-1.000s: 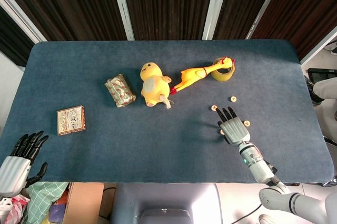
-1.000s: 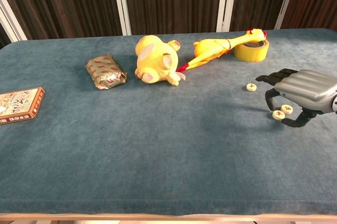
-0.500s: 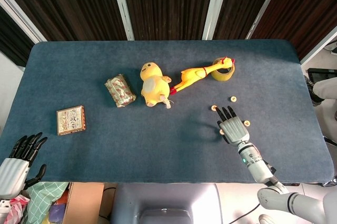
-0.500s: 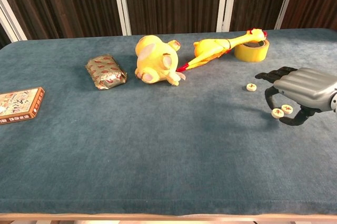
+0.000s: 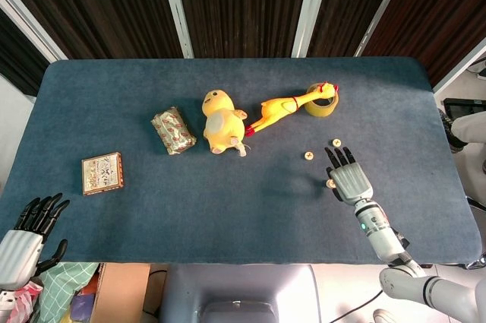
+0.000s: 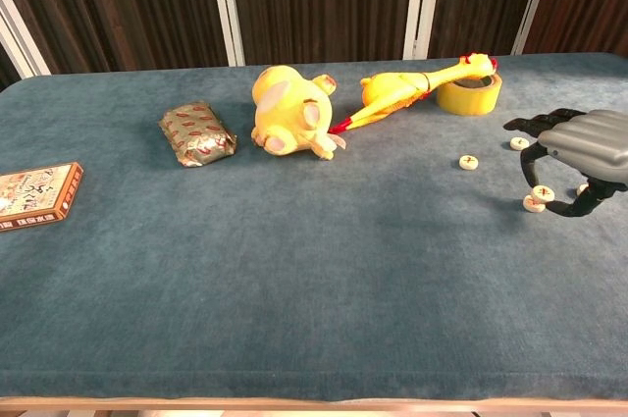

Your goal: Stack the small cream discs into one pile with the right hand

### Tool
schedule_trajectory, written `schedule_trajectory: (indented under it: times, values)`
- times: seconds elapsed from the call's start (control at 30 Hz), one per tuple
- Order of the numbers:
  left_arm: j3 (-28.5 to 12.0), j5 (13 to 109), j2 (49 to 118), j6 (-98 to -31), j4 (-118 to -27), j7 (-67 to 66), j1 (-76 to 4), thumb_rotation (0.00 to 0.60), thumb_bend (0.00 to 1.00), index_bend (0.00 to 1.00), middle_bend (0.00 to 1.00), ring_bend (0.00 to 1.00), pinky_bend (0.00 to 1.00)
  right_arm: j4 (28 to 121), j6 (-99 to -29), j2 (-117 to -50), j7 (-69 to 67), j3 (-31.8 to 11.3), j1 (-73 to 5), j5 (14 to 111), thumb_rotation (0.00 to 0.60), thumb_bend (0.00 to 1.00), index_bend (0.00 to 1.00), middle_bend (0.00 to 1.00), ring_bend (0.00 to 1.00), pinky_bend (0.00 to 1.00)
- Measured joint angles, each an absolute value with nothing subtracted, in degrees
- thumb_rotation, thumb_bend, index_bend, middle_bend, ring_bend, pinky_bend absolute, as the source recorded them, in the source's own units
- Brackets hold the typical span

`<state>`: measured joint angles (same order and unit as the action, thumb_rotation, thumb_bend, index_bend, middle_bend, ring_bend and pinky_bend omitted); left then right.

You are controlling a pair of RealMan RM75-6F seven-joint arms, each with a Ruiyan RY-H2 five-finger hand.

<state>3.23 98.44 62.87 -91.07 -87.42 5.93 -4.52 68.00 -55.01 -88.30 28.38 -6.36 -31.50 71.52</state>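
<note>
Several small cream discs lie at the right of the blue table [image 5: 152,209]. One disc [image 6: 470,162] and another disc [image 6: 519,143] sit apart on the cloth, the first also seen as a disc [image 5: 307,156] in the head view. My right hand [image 6: 584,147] is palm down, holding one disc just above another, fingers spread and curved, thumb tip against the held disc. A further disc [image 6: 582,188] peeks out under the hand. In the head view the right hand [image 5: 349,178] hides most of these. My left hand [image 5: 30,224] hangs off the table's front left corner, holding nothing.
A yellow tape roll [image 6: 468,95] with a rubber chicken [image 6: 412,86] lying across it stands behind the discs. A yellow plush duck [image 6: 289,111], a foil packet [image 6: 198,132] and a small card box [image 6: 34,193] lie to the left.
My right hand has moved right and slightly away from me. One of the two close-set discs under it has been lifted and carried right; the other stayed in place. The left hand barely moved.
</note>
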Motion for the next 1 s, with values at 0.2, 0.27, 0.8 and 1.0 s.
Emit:
schedule_trajectory:
  times: [0.2,0.27,0.8,1.0]
  values:
    - [3.0,98.2,63.0,-90.8,-87.2,6.0,-4.7,0.6,0.46,0.0,0.0,0.0,0.05,67.5,-54.7,-88.6,28.7,-6.4,-31.7,70.9,0.6,0.46,0.6,0.08,0.0,0.0]
    - [2.9,98.0,63.1,-90.7,-87.2,6.1,-4.8,0.6,0.46,0.0,0.0,0.0,0.05,67.2,-54.4,-88.8,28.9,-6.5,-31.9,70.4,0.6,0.46,0.6,0.08,0.0,0.0]
    - [2.7,97.7,63.3,-90.3,-86.9,6.4,-5.1,0.6,0.46,0.0,0.0,0.0,0.05,67.4,-53.9,-89.2,29.9,-6.1,-32.6,68.8,0.6,0.46,0.53,0.08,0.0,0.0]
    - [2.7,97.9,63.2,-90.7,-86.8,6.6,-5.0,0.6,0.46,0.0,0.0,0.0,0.05,69.5,-55.5,-88.2,29.2,-5.7,-32.1,69.7,0.6,0.46,0.44,0.09,0.0,0.0]
